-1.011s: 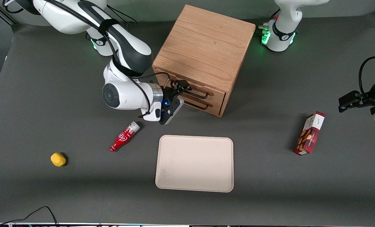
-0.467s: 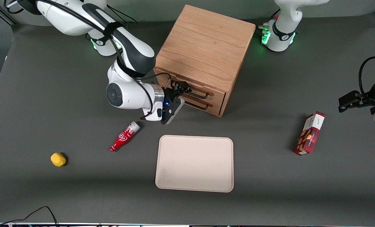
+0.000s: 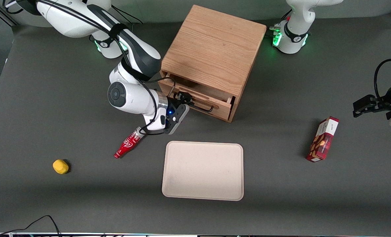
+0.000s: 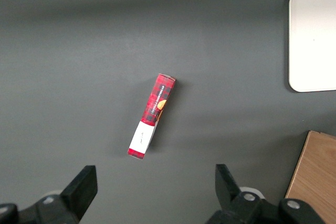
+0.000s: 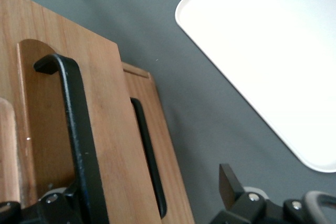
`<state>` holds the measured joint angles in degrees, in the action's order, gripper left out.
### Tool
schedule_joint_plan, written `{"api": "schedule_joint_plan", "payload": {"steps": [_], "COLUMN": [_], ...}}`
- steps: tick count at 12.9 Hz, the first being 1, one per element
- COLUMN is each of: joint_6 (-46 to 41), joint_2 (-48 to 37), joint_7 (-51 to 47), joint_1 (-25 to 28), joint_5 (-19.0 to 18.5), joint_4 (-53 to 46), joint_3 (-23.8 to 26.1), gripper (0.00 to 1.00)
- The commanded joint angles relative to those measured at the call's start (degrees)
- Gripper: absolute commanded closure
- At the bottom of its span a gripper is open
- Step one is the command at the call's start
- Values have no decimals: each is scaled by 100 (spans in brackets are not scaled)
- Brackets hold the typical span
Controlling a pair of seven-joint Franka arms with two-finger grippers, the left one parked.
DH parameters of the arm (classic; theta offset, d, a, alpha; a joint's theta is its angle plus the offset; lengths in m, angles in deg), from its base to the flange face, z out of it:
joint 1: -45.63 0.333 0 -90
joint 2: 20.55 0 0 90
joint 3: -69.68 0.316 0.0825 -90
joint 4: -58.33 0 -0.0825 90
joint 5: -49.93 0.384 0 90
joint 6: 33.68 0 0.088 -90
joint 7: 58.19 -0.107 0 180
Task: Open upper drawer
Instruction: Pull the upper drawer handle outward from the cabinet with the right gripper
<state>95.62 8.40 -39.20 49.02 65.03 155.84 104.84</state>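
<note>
Nearest the front camera lies the cream tray [image 3: 202,170], with the red bottle [image 3: 129,143] beside it toward the working arm's end of the table and the red carton [image 3: 323,139] toward the parked arm's end. None of these has moved over the last second.

Farther from the camera, the gripper [image 3: 184,98] sits at the front of the wooden cabinet [image 3: 212,56], its fingers wide open, one hooked behind the handle [image 5: 79,135] of the upper drawer [image 3: 198,100]. In the right wrist view the black bar runs down between the finger bases.

The change: half a second ago both drawer fronts stood flush. Now the upper drawer projects from the cabinet, a shadowed gap shows above its front, and it overhangs the lower drawer [image 5: 152,161]. The wrist has shifted toward the camera with it.

Judgement: the pull is under way and the drawer is partly open. Further straight travel along the same line should complete the task, provided the finger stays hooked.
</note>
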Motion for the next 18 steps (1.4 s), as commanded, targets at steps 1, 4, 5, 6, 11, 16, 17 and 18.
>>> {"api": "schedule_joint_plan", "payload": {"steps": [1, 4, 5, 6, 11, 16, 17, 18], "joint_6": [96, 96, 96, 96, 43, 26, -105, -428], "joint_2": [22, 40, 66, 84, 216, 365, 331, 269], "joint_7": [209, 463, 534, 552, 947, 1080, 984, 644], "joint_1": [-39, -83, -83, -83, -92, -92, -92, -110], "joint_5": [-226, -315, -315, -315, -332, -438, -360, -280], "joint_4": [-153, -338, -382, -469, -926, -1199, -1226, -1313], "joint_3": [-62, -307, -404, -474, -905, -1064, -1055, -1046], "gripper": [0, 0, 0, 0, 0, 0, 0, 0]}}
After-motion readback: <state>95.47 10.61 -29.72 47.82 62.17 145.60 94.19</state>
